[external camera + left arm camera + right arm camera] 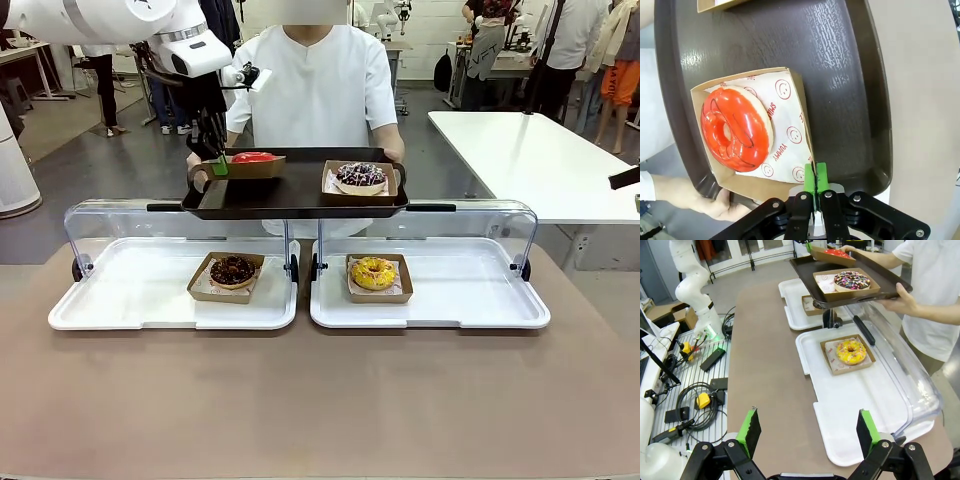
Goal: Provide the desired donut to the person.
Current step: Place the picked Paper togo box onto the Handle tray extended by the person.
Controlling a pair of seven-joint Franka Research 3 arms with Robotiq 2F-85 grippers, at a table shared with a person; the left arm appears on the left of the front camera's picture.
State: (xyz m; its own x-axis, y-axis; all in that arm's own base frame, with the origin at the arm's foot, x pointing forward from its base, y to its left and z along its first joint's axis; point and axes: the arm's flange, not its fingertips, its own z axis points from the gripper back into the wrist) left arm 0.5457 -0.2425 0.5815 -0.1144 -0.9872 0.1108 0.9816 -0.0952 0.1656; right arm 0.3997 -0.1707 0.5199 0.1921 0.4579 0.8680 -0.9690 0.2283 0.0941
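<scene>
A red glazed donut lies in a brown cardboard box at the left end of the dark tray, which the person in white holds over the table's far edge. My left gripper is shut on the box's near corner; in the left wrist view its green pads pinch the box wall beside the donut. A chocolate donut with sprinkles sits boxed on the tray's right. My right gripper hangs open over the table's near right.
Two white display trays with raised clear lids hold a boxed chocolate donut and a boxed yellow donut. The person's hand grips the tray edge by my left gripper. Cables and tools lie beside the table.
</scene>
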